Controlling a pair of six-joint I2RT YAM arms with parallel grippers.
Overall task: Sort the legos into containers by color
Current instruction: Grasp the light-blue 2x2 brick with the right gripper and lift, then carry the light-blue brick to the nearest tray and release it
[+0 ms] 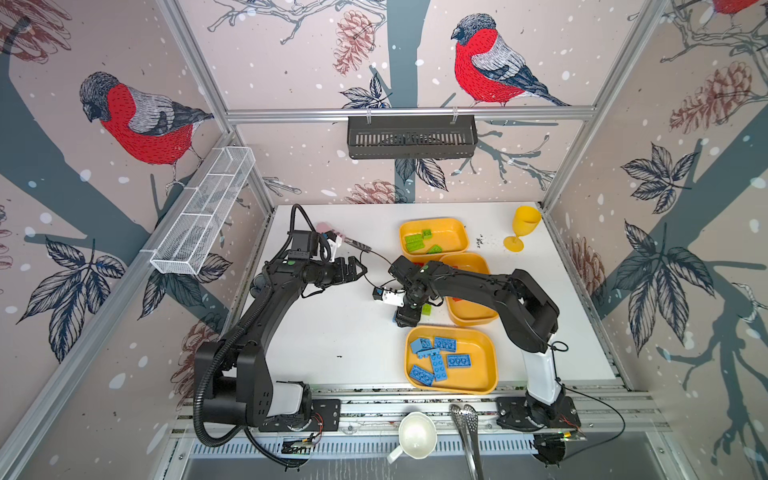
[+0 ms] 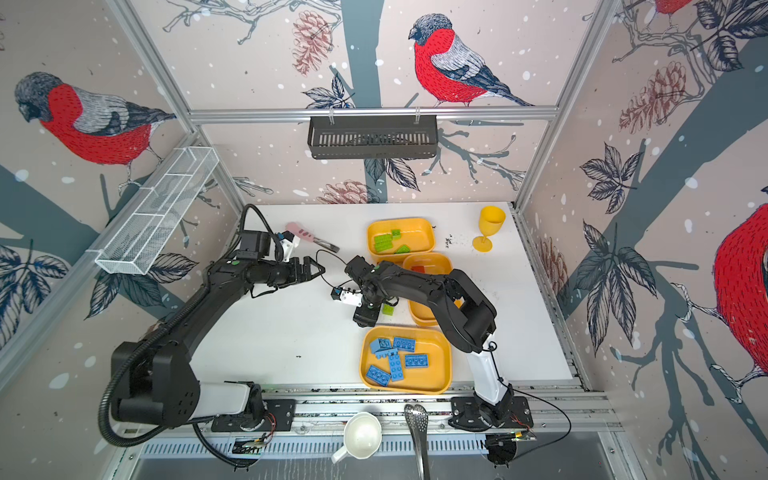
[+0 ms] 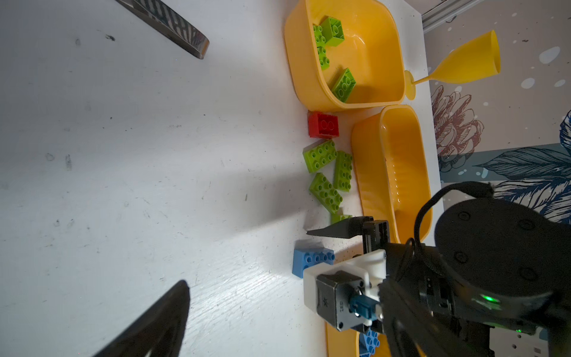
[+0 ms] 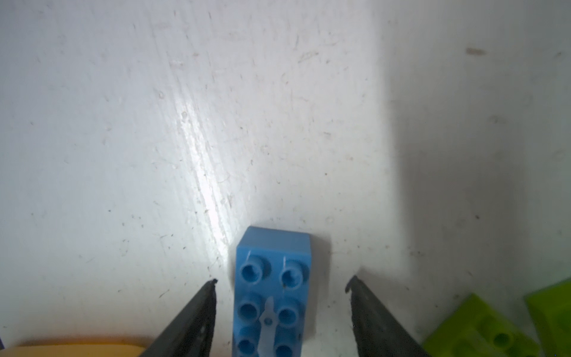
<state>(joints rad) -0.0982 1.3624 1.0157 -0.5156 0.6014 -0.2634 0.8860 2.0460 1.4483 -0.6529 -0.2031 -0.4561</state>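
Observation:
My right gripper [image 4: 282, 279] hangs open over a loose blue lego [image 4: 272, 290] on the table, one finger on each side with a gap to both. In both top views that gripper [image 1: 405, 318] hides the brick. A red lego [image 3: 323, 123] and four green legos [image 3: 319, 154] lie loose beside the middle container [image 3: 398, 160]. The far container [image 1: 451, 232] holds green legos [image 1: 413, 243]. The near container [image 1: 478, 374] holds several blue legos [image 1: 444, 345]. My left gripper [image 1: 356, 269] stays open and empty over bare table to the left.
A yellow goblet [image 1: 524, 226] stands at the back right. A pink-handled metal tool [image 1: 340, 239] lies behind the left gripper. A white mesh basket [image 1: 203, 212] and a black basket [image 1: 411, 137] hang on the walls. A white cup [image 1: 417, 434] and slotted spoon [image 1: 467, 424] sit on the front rail.

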